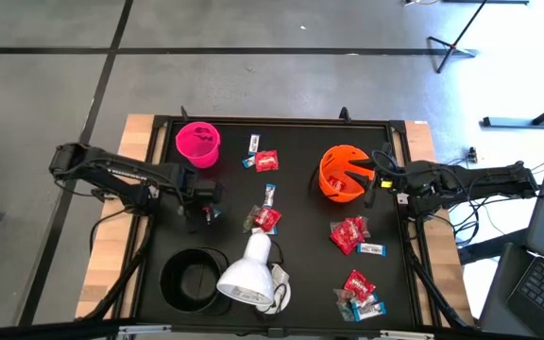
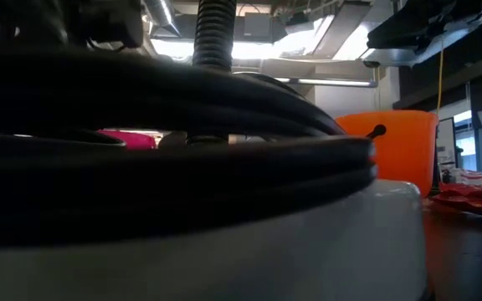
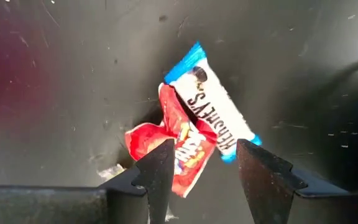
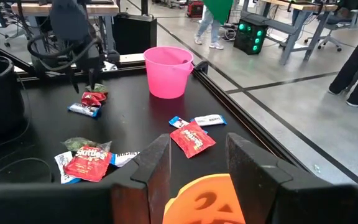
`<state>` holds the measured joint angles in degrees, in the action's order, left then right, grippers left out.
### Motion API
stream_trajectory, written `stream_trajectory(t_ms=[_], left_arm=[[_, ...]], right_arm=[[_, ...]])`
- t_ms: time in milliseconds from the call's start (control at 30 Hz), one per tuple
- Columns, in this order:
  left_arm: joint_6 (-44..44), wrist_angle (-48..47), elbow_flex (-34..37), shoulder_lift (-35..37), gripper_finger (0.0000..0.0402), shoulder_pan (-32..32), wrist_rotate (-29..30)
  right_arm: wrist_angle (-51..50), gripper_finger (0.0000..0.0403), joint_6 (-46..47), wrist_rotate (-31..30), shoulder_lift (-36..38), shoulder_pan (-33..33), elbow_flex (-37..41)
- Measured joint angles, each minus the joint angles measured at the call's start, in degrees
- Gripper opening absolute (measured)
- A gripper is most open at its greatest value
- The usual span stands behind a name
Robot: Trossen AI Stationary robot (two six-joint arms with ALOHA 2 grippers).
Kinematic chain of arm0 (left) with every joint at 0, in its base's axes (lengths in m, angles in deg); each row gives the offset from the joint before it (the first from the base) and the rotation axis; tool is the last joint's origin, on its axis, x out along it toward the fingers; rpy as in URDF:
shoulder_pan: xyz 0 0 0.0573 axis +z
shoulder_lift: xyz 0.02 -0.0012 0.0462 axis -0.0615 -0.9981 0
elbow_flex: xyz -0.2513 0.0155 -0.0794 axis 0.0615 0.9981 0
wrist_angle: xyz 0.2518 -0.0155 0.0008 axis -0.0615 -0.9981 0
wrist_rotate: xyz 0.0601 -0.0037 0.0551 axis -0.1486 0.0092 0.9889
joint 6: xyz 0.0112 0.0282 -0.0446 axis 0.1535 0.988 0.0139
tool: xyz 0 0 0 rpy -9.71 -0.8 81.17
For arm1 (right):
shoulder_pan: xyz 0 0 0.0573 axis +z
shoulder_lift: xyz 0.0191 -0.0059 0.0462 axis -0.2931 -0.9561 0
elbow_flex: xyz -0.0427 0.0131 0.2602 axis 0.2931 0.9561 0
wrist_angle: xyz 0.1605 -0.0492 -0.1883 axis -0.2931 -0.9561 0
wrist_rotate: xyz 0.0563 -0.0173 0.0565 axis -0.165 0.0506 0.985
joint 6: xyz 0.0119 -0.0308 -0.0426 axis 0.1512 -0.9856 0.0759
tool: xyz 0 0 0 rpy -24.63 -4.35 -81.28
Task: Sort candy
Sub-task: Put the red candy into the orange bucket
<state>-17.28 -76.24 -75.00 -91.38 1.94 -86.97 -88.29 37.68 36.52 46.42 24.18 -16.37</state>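
My left gripper (image 3: 207, 171) (image 1: 206, 210) is open and points down over two sweets on the black mat: a red crinkly packet (image 3: 173, 146) and a slim white-and-blue bar (image 3: 213, 112) lying half across it. In the left wrist view its fingers (image 4: 89, 81) stand just above this pair (image 4: 91, 101). Whether they touch it, I cannot tell. My right gripper (image 4: 197, 165) (image 1: 378, 179) is open at the orange cup (image 1: 341, 173) (image 4: 204, 202), whose top shows between its fingers. More candy lies near the pink cup (image 1: 263, 159), mid-table (image 1: 266, 218) and on the right (image 1: 349, 234) (image 1: 361, 293).
A pink cup (image 1: 197, 144) stands at the far left and a black cup (image 1: 194, 280) at the near left. A white lamp head (image 1: 249, 274) with its cable sits beside the black cup and fills most of the low view. Raised black tray edges (image 1: 272, 120) ring the mat.
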Motion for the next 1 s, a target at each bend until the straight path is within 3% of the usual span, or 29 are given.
stream_trajectory(t_ms=[667,800,1000], left_arm=[[2.36,0.8,-0.02,-9.42,0.0158,1.68,0.26],[2.49,0.83,-0.02,-9.76,0.0121,2.07,1.39],[2.5,0.83,-1.16,-9.75,0.0021,2.08,1.73]], right_arm=[[0.01,0.0153,0.09,-0.01,0.02,0.0,0.0],[0.01,0.0153,0.09,0.0,0.0,0.0,0.0],[0.01,0.0153,0.08,-0.02,0.0,0.0,0.0]])
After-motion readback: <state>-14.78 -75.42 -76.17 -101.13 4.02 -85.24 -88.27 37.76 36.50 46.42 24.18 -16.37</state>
